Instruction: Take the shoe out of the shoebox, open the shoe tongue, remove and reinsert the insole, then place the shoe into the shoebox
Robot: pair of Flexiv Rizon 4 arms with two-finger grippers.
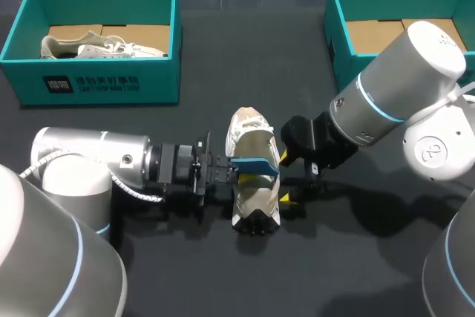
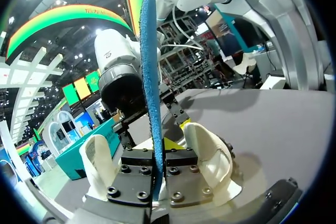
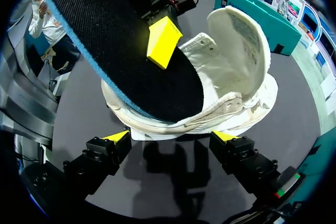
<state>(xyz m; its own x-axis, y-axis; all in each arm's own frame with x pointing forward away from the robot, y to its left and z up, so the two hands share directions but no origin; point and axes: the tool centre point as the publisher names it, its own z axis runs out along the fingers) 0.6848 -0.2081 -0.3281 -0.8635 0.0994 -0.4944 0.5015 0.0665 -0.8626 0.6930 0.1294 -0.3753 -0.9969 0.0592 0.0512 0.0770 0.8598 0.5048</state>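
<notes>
The white shoe (image 1: 252,135) lies on the dark tabletop (image 1: 223,50), out of any box. The left tool (image 1: 231,168) comes in from the shoe's left and is pinched tight on the blue insole (image 1: 256,165), which hangs just over the shoe's open top. The right tool (image 3: 172,137) is spread wide, right beside the shoe on its other side. As far as I can see, its yellow tips do not touch the shoe.

I think the insole is out and has to go back in. To do that well, the right tool should close on the shoe's side so it cannot slide. Then the left tool should tip one end of the insole down into the hole, push it in slowly, and keep it flat so it does not fold.

Far behind the shoe to the left is a teal box (image 1: 111,83) with another pale shoe (image 1: 111,48) in it. Far behind to the right, a second teal box (image 1: 338,42) shows only brown card (image 1: 378,35) inside.
</notes>
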